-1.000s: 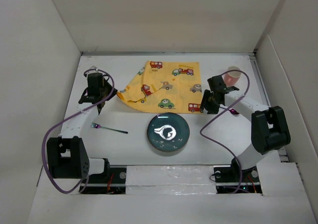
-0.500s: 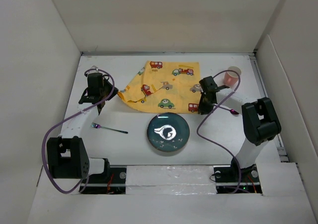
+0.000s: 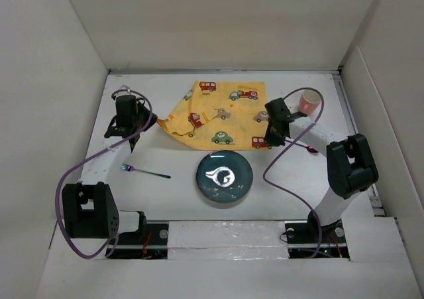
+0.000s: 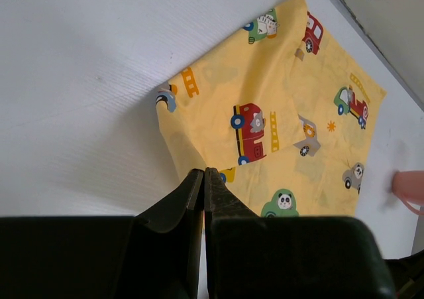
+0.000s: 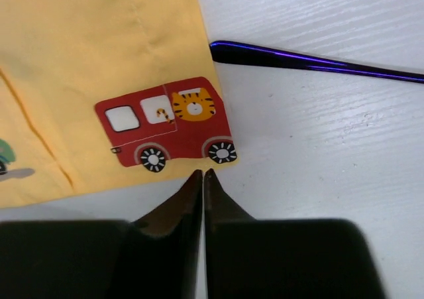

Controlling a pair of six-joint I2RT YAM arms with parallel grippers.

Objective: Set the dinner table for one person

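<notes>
The yellow cloth (image 3: 222, 113) printed with cartoon cars lies at the back middle of the white dinner table (image 3: 165, 199). My left gripper (image 3: 144, 121) is shut on the cloth's raised left corner (image 4: 199, 146), and its jaws (image 4: 203, 171) meet on the fold. My right gripper (image 3: 270, 142) stands at the cloth's near right corner. There its jaws (image 5: 203, 172) are shut at the hem just below the red truck print (image 5: 165, 123). A dark green plate (image 3: 224, 177) sits in front of the cloth, between the arms.
A purple-handled fork (image 3: 146, 172) lies left of the plate. A purple spoon (image 3: 310, 149) lies right of my right gripper, its handle (image 5: 311, 63) just beyond the cloth corner. A pink cup (image 3: 309, 102) stands at the back right. Cream walls ring the table.
My right gripper is still at the cloth's near right corner and its jaws have gone from open to shut. The left arm has not moved.
</notes>
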